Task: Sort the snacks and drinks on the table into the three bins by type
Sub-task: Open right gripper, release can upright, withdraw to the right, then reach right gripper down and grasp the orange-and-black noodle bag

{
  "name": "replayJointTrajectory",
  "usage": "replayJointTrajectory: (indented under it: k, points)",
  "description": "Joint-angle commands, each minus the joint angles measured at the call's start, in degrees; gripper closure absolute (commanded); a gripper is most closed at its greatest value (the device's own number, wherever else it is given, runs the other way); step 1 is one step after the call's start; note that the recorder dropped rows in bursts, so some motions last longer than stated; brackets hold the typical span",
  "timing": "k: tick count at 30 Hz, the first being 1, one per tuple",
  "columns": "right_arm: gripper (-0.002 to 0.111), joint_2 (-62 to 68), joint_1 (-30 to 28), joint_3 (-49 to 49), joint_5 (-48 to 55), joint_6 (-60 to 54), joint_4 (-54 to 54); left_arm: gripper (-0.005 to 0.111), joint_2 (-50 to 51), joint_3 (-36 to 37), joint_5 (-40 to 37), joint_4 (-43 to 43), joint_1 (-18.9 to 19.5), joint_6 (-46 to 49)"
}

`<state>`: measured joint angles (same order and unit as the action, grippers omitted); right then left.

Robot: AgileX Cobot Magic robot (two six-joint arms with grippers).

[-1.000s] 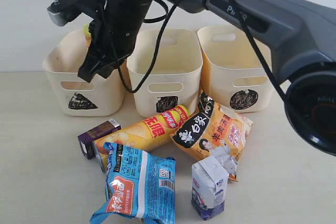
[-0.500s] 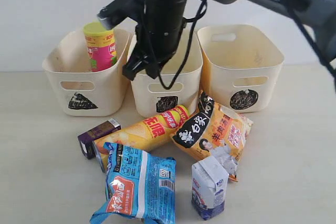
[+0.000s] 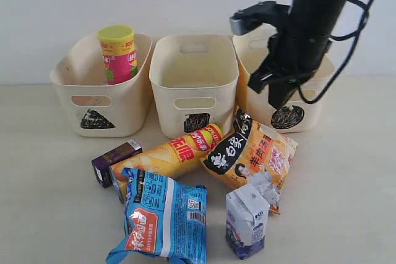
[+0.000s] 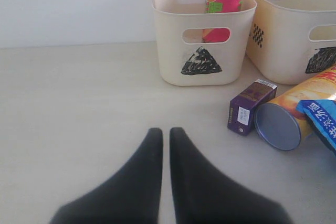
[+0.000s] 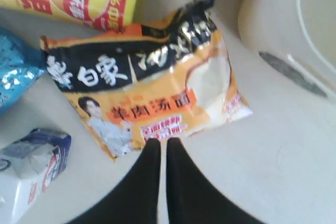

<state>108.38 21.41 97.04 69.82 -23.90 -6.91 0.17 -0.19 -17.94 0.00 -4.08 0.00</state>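
The pink chip tube point(image 3: 118, 54) stands upright in the left bin point(image 3: 74, 100). The middle bin point(image 3: 167, 103) and right bin point(image 3: 309, 100) hold nothing visible. On the table lie the yellow-orange tube point(image 3: 170, 156), orange-black bag point(image 3: 250, 156), blue bag point(image 3: 162, 217), white-and-blue carton point(image 3: 246, 221) and purple box point(image 3: 114, 161). My right gripper point(image 3: 275, 96) hangs shut and empty in front of the right bin, above the orange-black bag point(image 5: 142, 82). My left gripper point(image 4: 165, 130) is shut and empty, well above bare table, short of the purple box point(image 4: 249, 106).
The three bins stand in a row against a white wall. The loose items cluster in front of the middle bin. The left gripper does not show in the exterior view. Bare tabletop point(image 3: 43, 202) lies at the front left and at the far right point(image 3: 352, 202).
My right arm has swung from the left bin across the middle bin to the front of the right bin. The pink tube, hidden behind it before, now stands uncovered in the left bin.
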Motion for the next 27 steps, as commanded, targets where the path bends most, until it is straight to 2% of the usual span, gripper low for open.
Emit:
replayJointTrajectory:
  k: [1,14,17,22,25,27]
  points:
    - [0.108,-3.2,-7.5,-6.5,-1.7,-3.5,-5.2,0.103,-0.2,0.2,0.3,-0.6,0.2,-0.4]
    - [0.108,-3.9,-30.7,-25.3,-10.9,-19.9,-34.3,0.103,-0.2,0.2,0.3,-0.6,0.2,-0.4]
    - [0.108,-3.9,-33.5,-28.7,-11.7,-25.6,-41.3,0.103,-0.2,0.2,0.3,-0.6,0.2,-0.4]
    - [0.107,-3.5,-34.5,-33.7,-13.1,-32.2,-51.4,0.103,-0.2,0.2,0.3,-0.6,0.2,-0.4]
    - [0.092,-1.9,-34.1,-34.3,-11.8,-33.4,-55.3,0.103,-0.2,0.2,0.3,-0.6,0.2,-0.4]
    - [0.072,-0.5,-33.8,-34.3,-11.1,-33.1,-55.7,0.103,-0.2,0.2,0.3,-0.6,0.2,-0.4]
